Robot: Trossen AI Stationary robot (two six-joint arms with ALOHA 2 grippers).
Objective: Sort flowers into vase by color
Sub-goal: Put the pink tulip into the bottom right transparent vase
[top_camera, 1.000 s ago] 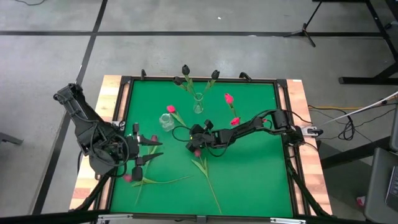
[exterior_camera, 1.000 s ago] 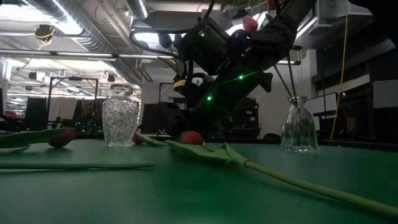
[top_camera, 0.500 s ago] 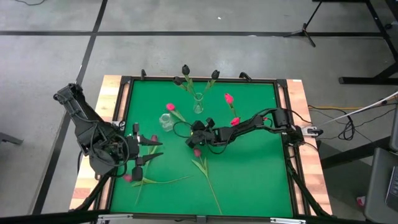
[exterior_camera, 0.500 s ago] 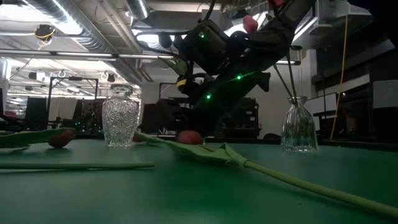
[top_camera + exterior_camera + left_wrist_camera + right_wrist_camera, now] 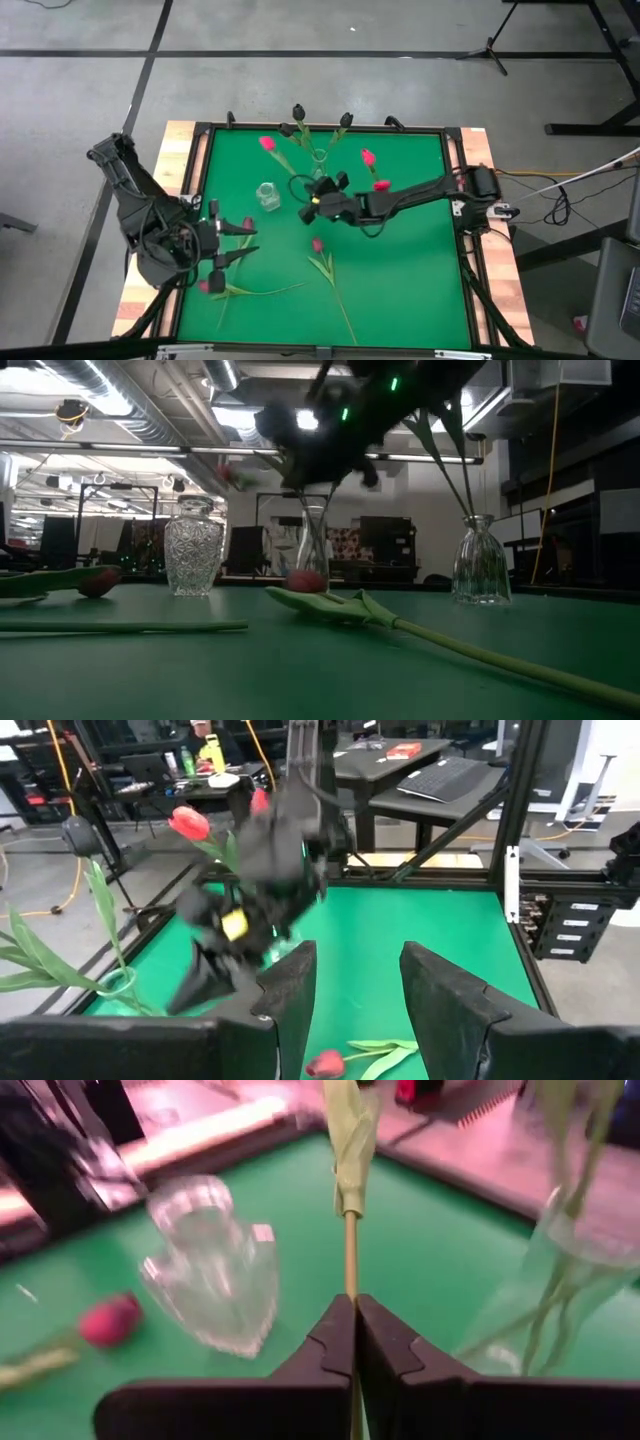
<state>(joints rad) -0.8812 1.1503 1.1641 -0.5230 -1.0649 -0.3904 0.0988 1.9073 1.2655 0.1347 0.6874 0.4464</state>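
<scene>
Beside the cut-glass vase [image 5: 267, 195], toward the mat's middle, the right gripper [image 5: 314, 194] is clamped tight on the thin stem of a bright pink tulip [image 5: 266, 144], whose head is lifted clear of the green mat [image 5: 400, 280] beyond that vase. So the step in hand looks like carrying one picked flower to its colour's vase. Next, the stem end needs turning downward and lining up over a narrow mouth. Two more pink heads [image 5: 368, 158] show on the far side of the gripper from the cut-glass vase, and the slim vase [image 5: 318, 165] beyond it holds dark-headed stems. Three flowers [image 5: 318, 245] lie on the mat nearer the front edge. The left gripper [image 5: 232, 243] waits, jaws parted and empty, at the mat's left edge.
</scene>
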